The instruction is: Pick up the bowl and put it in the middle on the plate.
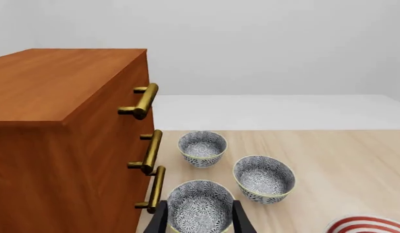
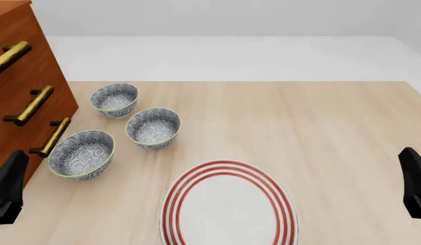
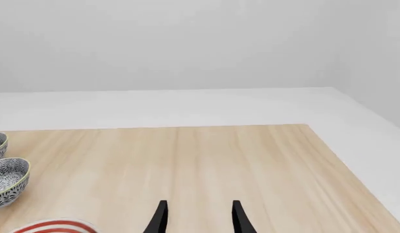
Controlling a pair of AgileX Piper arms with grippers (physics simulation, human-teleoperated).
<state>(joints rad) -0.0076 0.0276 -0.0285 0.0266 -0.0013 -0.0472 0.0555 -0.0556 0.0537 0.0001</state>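
Three alike blue-grey floral bowls stand at the left of the table: a far one [image 2: 115,99], a middle one [image 2: 154,128] and a near one [image 2: 82,154]. The white plate [image 2: 228,204] with red rings lies at the front centre with nothing on it. My left gripper [image 2: 6,189] hangs open at the front left, short of the near bowl [image 1: 200,206], which shows between its fingers [image 1: 159,218] in the left wrist view. My right gripper [image 3: 198,208] is open over bare wood at the front right [image 2: 415,181], holding nothing.
A wooden drawer cabinet [image 2: 20,76] with brass handles [image 2: 52,137] stands right beside the near bowl at the table's left edge. The table's right edge [image 3: 342,165] and far edge border a white floor.
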